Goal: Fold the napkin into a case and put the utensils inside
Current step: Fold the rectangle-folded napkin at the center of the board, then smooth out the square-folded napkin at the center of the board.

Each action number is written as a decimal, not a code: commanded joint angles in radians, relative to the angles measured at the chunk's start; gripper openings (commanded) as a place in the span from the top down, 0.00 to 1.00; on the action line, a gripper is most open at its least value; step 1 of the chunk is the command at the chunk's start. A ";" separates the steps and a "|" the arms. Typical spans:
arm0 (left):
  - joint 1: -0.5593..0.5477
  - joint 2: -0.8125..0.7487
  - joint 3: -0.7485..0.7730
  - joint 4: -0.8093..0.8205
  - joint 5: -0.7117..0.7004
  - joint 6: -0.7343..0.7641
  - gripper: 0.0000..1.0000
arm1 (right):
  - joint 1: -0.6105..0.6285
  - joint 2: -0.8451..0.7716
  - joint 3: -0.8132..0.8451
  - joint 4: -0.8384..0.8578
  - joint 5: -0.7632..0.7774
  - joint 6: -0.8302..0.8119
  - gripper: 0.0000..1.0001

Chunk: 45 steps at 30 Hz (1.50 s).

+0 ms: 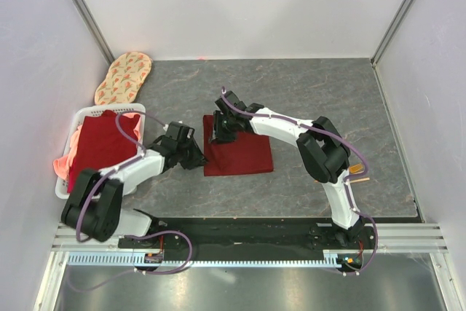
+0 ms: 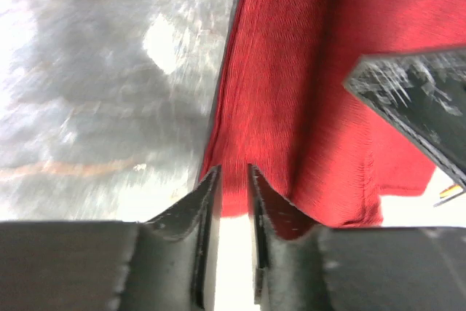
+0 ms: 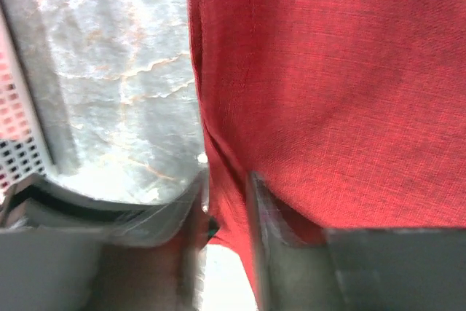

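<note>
While the maroon napkin point(image 1: 244, 154) lies flat on the table point(image 1: 328, 92), the left gripper point(image 2: 233, 176) and right gripper point(image 3: 226, 183) sit at its left edge, jaws narrowly parted, seemingly pinching nothing.

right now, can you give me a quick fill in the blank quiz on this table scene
1. The napkin lying on the table is dark ___.
2. The basket holding red cloths stands to the ___ of the napkin.
3. The beige patterned mat is ___ in shape.
4. The right gripper is at the napkin's far-left ___.

Missing words: red; left; oval; corner.
</note>
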 commanded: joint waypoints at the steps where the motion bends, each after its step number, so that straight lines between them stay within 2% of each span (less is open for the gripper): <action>1: 0.028 -0.202 0.027 -0.129 -0.096 -0.034 0.66 | 0.006 -0.033 0.045 0.026 -0.057 -0.047 0.50; 4: 0.050 -0.281 0.066 -0.192 -0.110 -0.014 0.63 | 0.000 -0.075 0.041 0.020 -0.086 -0.081 0.39; 7: 0.061 -0.327 0.113 -0.213 -0.076 0.022 0.61 | -0.024 -0.142 -0.016 0.013 -0.092 -0.107 0.37; 10: 0.061 -0.278 0.158 -0.216 0.005 0.079 0.64 | -0.072 -0.211 -0.111 0.017 -0.115 -0.133 0.36; 13: 0.058 -0.201 0.163 -0.163 0.137 0.098 0.67 | -0.119 -0.285 -0.234 0.020 -0.118 -0.173 0.40; 16: 0.036 -0.138 0.146 -0.109 0.200 0.096 0.72 | -0.158 -0.358 -0.353 0.025 -0.120 -0.186 0.46; 18: 0.027 -0.112 0.127 -0.097 0.206 0.092 0.75 | -0.175 -0.407 -0.442 0.046 -0.129 -0.186 0.52; 24: 0.016 -0.054 0.029 -0.012 0.162 0.084 0.75 | -0.208 -0.492 -0.658 0.115 -0.092 -0.229 0.58; 29: 0.016 0.040 0.011 0.002 0.131 0.092 0.77 | -0.219 -0.489 -0.731 0.137 -0.071 -0.260 0.64; 32: 0.016 -0.009 0.012 0.000 0.117 0.090 0.75 | -0.219 -0.506 -0.726 0.109 -0.052 -0.285 0.68; 36: 0.016 -0.065 0.107 -0.018 0.121 0.092 0.69 | -0.234 -0.523 -0.619 0.065 -0.028 -0.318 0.68; 40: 0.039 0.035 0.228 -0.035 0.169 0.090 0.69 | -0.274 -0.459 -0.483 0.065 -0.031 -0.329 0.63; 42: 0.050 0.081 0.296 -0.037 0.176 0.089 0.70 | -0.288 -0.386 -0.389 0.056 -0.043 -0.335 0.56; 45: 0.088 0.176 0.371 -0.035 0.196 0.081 0.71 | -0.317 -0.299 -0.292 0.057 -0.061 -0.328 0.55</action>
